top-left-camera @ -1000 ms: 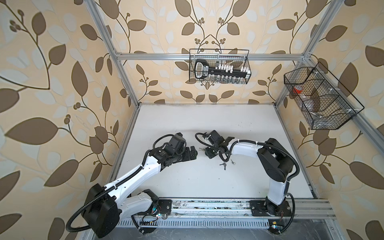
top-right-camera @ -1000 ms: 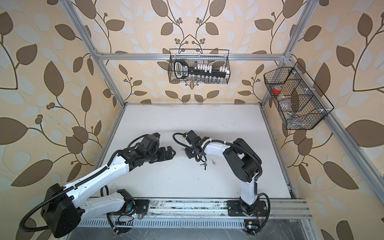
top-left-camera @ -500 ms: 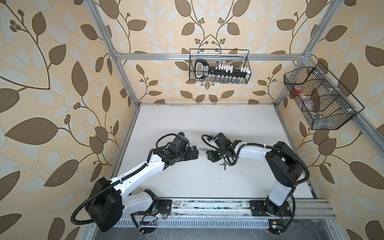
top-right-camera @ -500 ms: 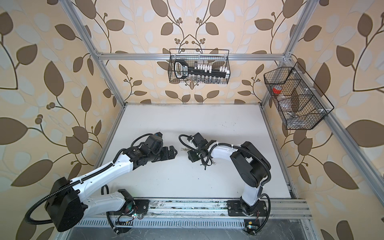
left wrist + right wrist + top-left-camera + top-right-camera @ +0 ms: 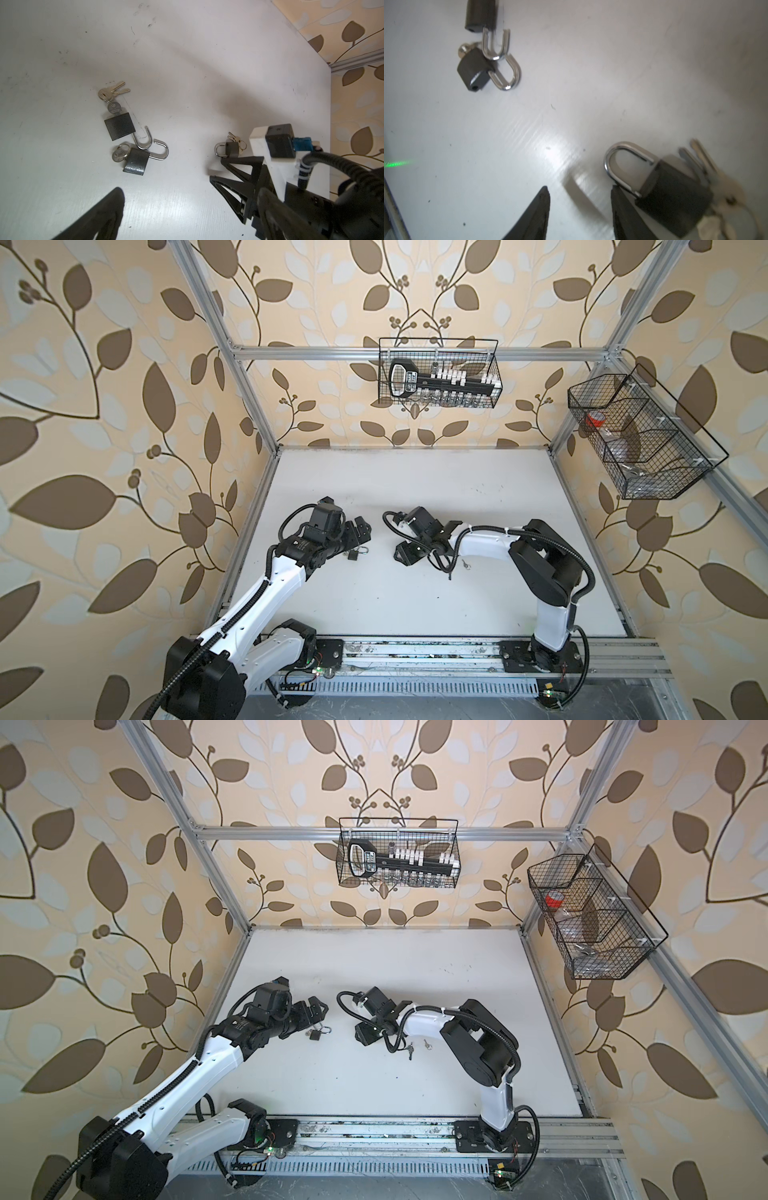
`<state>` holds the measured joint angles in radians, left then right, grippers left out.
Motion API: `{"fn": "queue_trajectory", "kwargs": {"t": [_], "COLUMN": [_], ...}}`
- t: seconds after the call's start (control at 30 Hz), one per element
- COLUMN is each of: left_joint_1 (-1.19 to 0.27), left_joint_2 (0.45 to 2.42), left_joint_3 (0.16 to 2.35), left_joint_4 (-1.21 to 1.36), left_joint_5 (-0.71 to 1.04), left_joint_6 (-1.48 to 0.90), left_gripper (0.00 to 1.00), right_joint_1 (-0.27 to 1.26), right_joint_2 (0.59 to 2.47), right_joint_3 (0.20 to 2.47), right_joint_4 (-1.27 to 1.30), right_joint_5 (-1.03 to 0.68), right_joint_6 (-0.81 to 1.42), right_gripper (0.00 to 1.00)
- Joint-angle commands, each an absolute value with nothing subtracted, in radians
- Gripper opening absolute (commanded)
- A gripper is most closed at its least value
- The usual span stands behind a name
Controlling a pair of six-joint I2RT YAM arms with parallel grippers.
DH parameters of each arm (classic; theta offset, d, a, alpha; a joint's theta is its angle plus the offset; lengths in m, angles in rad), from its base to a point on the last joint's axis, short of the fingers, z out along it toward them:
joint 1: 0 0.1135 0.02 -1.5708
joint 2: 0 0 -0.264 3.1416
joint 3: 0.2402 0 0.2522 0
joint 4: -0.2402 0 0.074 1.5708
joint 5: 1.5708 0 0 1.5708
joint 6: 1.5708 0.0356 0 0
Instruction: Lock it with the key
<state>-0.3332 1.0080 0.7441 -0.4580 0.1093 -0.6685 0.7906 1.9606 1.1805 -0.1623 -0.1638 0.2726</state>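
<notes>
- The right end effector (image 5: 579, 188) has its fingers part-way apart and holds nothing. The nearly closed padlock (image 5: 670, 193) lies on the surface (image 5: 207, 62) just outside one finger, seemingly touching it, not between the two.
- Over the last second I watched this end effector swing round and drop in beside the nearly closed padlock, with its jaws hardly changing.
- That padlock's shackle is lined up with the body but not pushed fully home, and its key bunch (image 5: 708, 166) trails from the far end, so I judge this one unfinished.
- The left end effector (image 5: 361, 531) stands wide apart and empty. It has drawn back a little, away from the nearly closed padlock.
- Well apart from the nearly closed padlock, towards the left arm, lie one open padlock (image 5: 119, 126) and the other open padlock (image 5: 136, 161). Their shackles are out and nearly touching, with keys at their bases.
- I read this as unfinished work: the right arm isn't done here and this same padlock comes next.
</notes>
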Motion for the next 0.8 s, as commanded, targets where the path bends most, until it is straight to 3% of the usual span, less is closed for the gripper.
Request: {"fn": "queue_trajectory", "kwargs": {"t": [0.0,0.17,0.37,0.77], "left_joint_1": [-0.324,-0.298,-0.285,-0.344], "left_joint_2": [0.981,0.971,1.083,1.098], "left_joint_3": [0.739,0.717,0.641,0.630], "left_joint_4": [-0.478,-0.442,-0.203,-0.187], "left_joint_5": [0.154,0.220,0.479,0.449], "left_joint_6": [-0.654,-0.659,-0.693,-0.692], "left_gripper": [0.99,0.99,0.99,0.99], "right_joint_1": [0.784,0.782,0.710,0.648], "right_joint_2": [2.071,2.002,1.845,1.942], "right_joint_3": [1.236,1.244,1.143,1.259], "right_joint_4": [-0.229,-0.207,-0.103,-0.205], "right_joint_5": [-0.124,-0.157,-0.237,-0.316], "right_joint_6": [0.254,0.175,0.042,-0.038], "right_gripper": [0.49,0.50,0.52,0.52]}}
